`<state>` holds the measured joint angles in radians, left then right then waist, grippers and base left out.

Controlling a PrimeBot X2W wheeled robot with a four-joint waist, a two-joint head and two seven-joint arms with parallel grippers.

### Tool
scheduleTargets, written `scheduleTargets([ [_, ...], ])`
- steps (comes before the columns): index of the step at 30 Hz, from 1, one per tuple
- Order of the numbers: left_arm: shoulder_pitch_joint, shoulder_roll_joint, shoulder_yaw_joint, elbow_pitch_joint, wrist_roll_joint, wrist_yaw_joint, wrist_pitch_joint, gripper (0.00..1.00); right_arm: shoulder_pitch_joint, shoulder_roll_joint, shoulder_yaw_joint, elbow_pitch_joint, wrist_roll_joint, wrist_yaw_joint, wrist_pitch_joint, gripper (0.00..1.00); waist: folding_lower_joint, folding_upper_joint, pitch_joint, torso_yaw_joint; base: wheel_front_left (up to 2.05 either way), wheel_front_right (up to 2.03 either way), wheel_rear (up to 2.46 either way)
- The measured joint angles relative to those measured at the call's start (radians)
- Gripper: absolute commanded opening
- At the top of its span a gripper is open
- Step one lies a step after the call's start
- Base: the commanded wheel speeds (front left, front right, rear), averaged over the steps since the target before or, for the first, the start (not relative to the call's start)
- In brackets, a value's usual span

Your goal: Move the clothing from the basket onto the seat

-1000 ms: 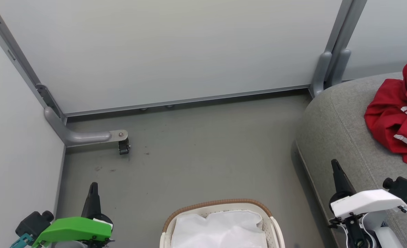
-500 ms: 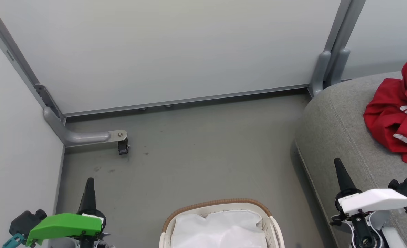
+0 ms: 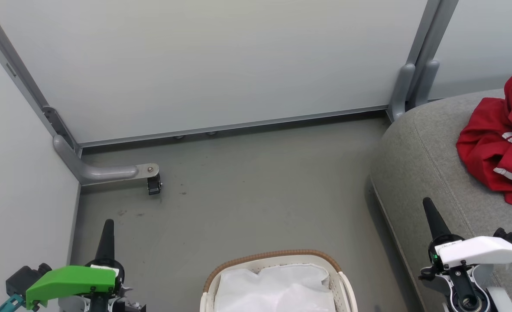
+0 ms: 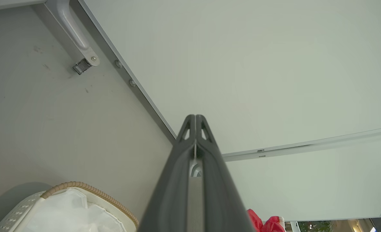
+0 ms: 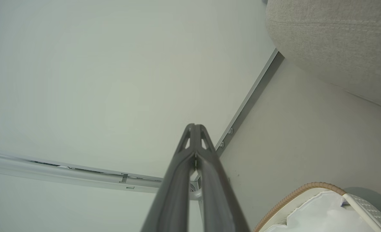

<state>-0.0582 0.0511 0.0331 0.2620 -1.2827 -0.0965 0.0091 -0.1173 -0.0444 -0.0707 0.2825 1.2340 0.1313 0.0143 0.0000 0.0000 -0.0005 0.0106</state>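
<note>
Left end effector (image 3: 108, 225) sits near-left, well above the floor (image 3: 260, 195), fingers pressed together tip to tip, nothing in them. I read that as parked, since there's nothing on that side to pick. Far-left is just a caster (image 3: 154, 185) under the wall partition (image 3: 217, 65), well apart from anything I care about. Centre-near is the basket (image 3: 273, 255), on the floor between the two arms so either could reach in. All I see inside is the white lining (image 3: 277, 288), no red, but its near part is cut off by the frame edge, so I can't vouch for the whole interior. Right end effector (image 3: 428, 203) is near-right, also pinched closed and empty, by the seat's left edge rather than over the basket. Seat (image 3: 416, 164) fills the right side, its rounded corner near the basket, which makes for a short carry. The clothing (image 3: 494, 147) lies bunched on the seat top at far right, red with white trim, partly cut by the frame, well apart from both end effectors. My call: transfer looks done or nearly so, arms at rest. I'd only want a look into the basket's near half.
</note>
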Motion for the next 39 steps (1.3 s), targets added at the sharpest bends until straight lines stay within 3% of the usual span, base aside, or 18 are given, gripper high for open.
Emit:
scheduleTargets([
  [39, -0.035, 0.000, 0.063, -0.012, -0.268, -0.027, 0.084, 0.00, 0.003, -0.002, -0.035, -0.029, 0.305, -0.001, 0.082, 0.00, 0.0000, 0.0000, 0.003, -0.008, 0.00, 0.00, 0.00],
])
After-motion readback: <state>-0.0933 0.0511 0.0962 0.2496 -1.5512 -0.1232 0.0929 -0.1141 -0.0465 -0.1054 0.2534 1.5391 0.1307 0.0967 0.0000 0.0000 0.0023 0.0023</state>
